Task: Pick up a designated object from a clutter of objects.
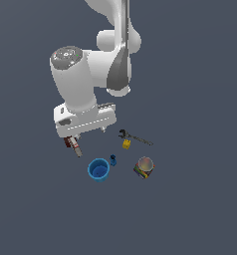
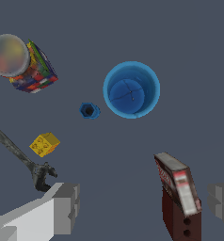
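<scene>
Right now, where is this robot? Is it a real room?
Probably not a real room: it looks like a computer-made test scene. The floor is plain grey with no walls, and a blue cup, tin can and wrench lie scattered.

The exterior view looks down on me from high and far off, taking in my arm and the whole clutter. My wrist view looks straight down from close above. Both share the blue cup (image 1: 98, 170) (image 2: 131, 89), tin can (image 1: 144, 168) (image 2: 23, 63), yellow block (image 1: 126, 144) (image 2: 44, 144) and wrench (image 1: 134, 137) (image 2: 20, 161).
</scene>
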Robot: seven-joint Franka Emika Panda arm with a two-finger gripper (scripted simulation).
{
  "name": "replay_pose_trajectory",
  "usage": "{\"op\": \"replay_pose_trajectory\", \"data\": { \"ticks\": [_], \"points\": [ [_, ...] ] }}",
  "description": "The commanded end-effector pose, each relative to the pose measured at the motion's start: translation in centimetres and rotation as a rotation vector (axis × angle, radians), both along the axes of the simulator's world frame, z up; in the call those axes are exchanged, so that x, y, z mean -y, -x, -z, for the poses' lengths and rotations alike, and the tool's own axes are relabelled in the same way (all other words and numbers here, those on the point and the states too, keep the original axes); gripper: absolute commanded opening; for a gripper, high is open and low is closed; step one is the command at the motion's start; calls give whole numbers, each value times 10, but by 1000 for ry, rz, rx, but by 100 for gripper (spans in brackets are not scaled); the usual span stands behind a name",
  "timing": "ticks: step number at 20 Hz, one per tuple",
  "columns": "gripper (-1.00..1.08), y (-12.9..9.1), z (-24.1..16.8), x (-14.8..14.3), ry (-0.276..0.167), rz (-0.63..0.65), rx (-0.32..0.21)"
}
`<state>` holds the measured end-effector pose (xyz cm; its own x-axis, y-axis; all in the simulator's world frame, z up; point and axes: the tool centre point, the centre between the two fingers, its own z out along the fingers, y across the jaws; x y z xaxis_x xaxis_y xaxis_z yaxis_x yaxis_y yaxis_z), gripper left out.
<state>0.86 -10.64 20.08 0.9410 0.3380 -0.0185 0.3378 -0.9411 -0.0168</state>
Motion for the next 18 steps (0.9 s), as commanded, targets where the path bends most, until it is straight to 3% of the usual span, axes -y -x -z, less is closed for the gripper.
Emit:
{"op": "replay_pose_trajectory", "data": {
  "ticks": [1,18],
  "points": [
    [100,2,11,15,0,-39,4],
    [100,23,74,95,4,-254,22]
  ]
}}
